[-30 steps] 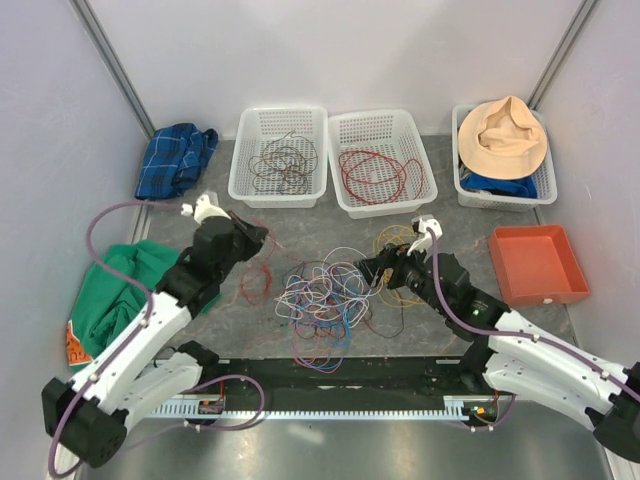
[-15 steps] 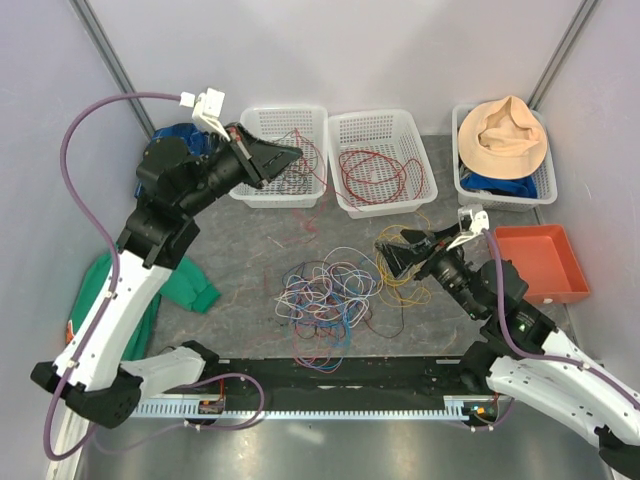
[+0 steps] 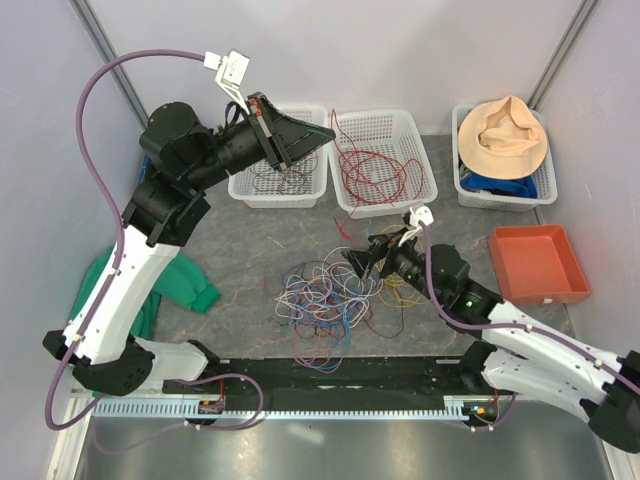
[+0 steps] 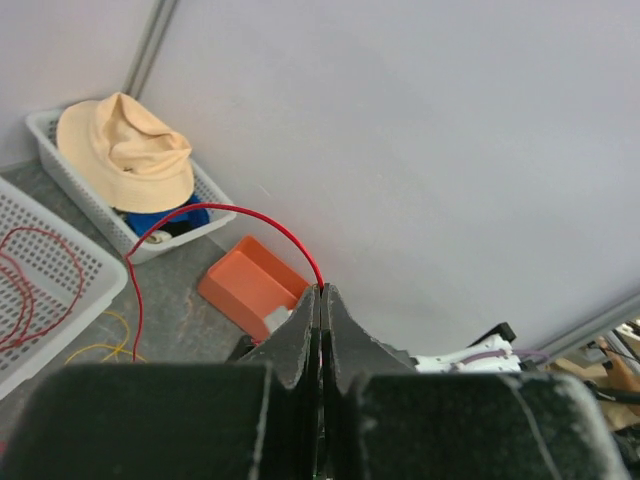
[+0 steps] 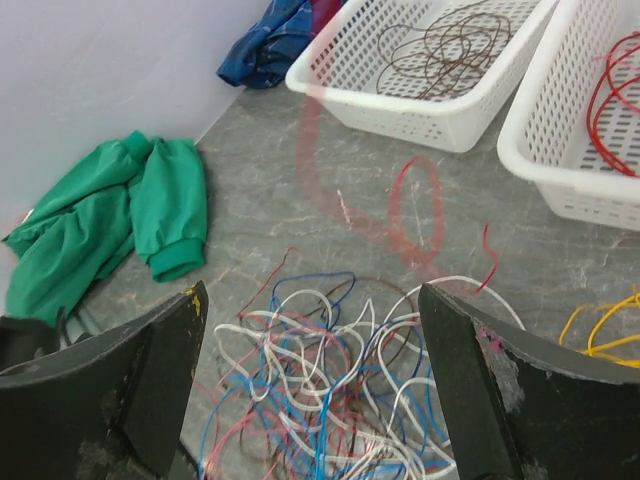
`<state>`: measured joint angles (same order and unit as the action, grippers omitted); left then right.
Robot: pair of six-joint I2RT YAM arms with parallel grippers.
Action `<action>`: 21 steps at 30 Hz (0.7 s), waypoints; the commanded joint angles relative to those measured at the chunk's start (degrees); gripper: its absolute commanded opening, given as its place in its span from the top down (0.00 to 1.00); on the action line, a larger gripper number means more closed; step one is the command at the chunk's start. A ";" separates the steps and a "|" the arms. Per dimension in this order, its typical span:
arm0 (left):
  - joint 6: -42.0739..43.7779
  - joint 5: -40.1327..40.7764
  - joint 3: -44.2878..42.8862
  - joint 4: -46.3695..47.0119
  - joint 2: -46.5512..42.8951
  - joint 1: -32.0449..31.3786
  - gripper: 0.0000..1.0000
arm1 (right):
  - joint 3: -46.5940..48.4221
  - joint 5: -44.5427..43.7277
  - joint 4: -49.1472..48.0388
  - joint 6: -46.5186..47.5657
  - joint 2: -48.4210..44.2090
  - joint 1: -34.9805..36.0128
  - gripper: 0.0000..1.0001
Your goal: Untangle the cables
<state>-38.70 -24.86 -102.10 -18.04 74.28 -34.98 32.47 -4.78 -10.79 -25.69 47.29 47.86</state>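
The left end effector [image 3: 325, 133] is raised high at the far side of the scene, above the gap between the left basket [image 3: 270, 200] and the middle basket [image 3: 390, 114], its tips pointing right and pressed together on a single red cable [image 4: 210, 206]. From that pinch the cable arcs up, then hangs down towards the near side. Its long axis runs roughly far to near, and its lower end is close to the worktop [image 3: 240, 240], just far of the tangle [image 3: 325, 295]; in the right wrist view that lower stretch is blurred. The middle basket, which already has red loops lying in it, sits just right of and below the pinching tips, so the drop looks to turn on a short carry to the right, with the trailing length drawn in after it. The right end effector [image 3: 360, 262] hovers well above the worktop at the right edge of the tangle with its fingers spread wide and nothing between them. The heap of white, blue, purple and brown wires lies below and to its left, nearer this arm than the other
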 commanded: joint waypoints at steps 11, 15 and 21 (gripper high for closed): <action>2.58 -0.98 -4.50 -0.94 1.13 -3.16 0.98 | 7.69 -6.04 -19.45 3.02 15.72 0.13 0.06; 3.71 -0.10 -5.21 -2.17 1.04 -3.16 0.98 | 7.17 -5.94 -18.93 2.14 15.38 0.13 0.07; 5.82 2.62 -6.53 -3.84 0.69 -3.25 0.98 | 6.64 -12.27 -7.86 2.23 11.52 0.13 0.07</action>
<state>-36.73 -24.77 -105.62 -21.04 75.40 -38.02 37.78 -12.80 -23.92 -23.57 61.98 47.90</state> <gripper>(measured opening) 0.023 0.931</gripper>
